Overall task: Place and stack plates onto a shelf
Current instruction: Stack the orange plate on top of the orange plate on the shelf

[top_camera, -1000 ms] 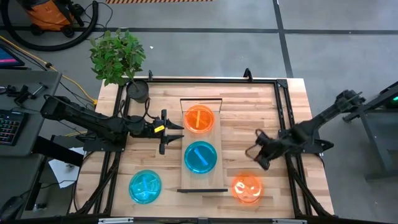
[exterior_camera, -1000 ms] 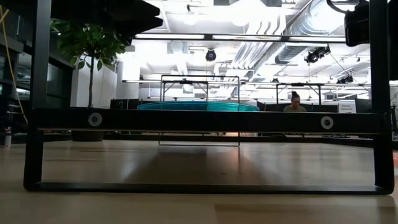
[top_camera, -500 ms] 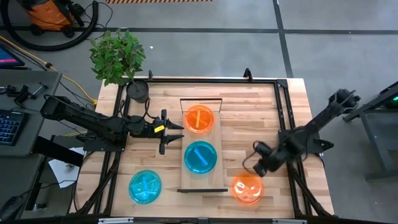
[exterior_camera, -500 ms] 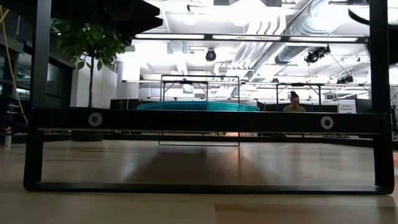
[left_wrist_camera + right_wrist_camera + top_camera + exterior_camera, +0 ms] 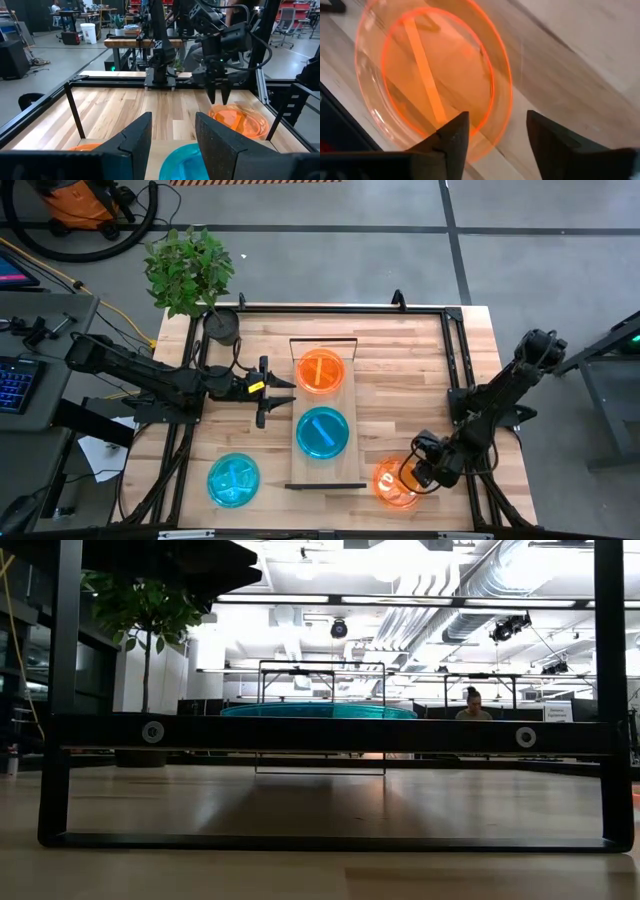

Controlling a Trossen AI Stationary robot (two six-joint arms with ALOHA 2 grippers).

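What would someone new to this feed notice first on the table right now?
Most striking are the bright plates: an orange plate and a cyan plate on the shelf mid-table, plus a cyan plate near the table's front left. At front right, the right gripper hangs open over another orange plate, while the left gripper waits open beside the shelf.

Bright overhead ceiling lights (image 5: 400, 560) glare; the low view's foreground is blurred.
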